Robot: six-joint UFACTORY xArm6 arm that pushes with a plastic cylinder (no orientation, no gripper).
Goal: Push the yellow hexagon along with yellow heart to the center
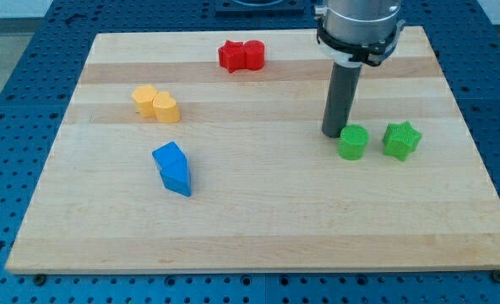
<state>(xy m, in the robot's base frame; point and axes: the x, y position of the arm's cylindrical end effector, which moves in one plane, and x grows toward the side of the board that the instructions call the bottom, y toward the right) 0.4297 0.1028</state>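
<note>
A yellow hexagon [144,99] and a yellow heart [165,108] sit touching each other at the view's upper left of the wooden board [258,219]. My tip [333,133] rests on the board at the view's right, far from the yellow blocks, just left of and touching or nearly touching a green round block [352,143].
A green star [401,140] lies right of the green round block. Two red blocks [241,56] sit touching near the view's top. Two blue blocks [173,168] sit touching at the left of centre, below the yellow pair.
</note>
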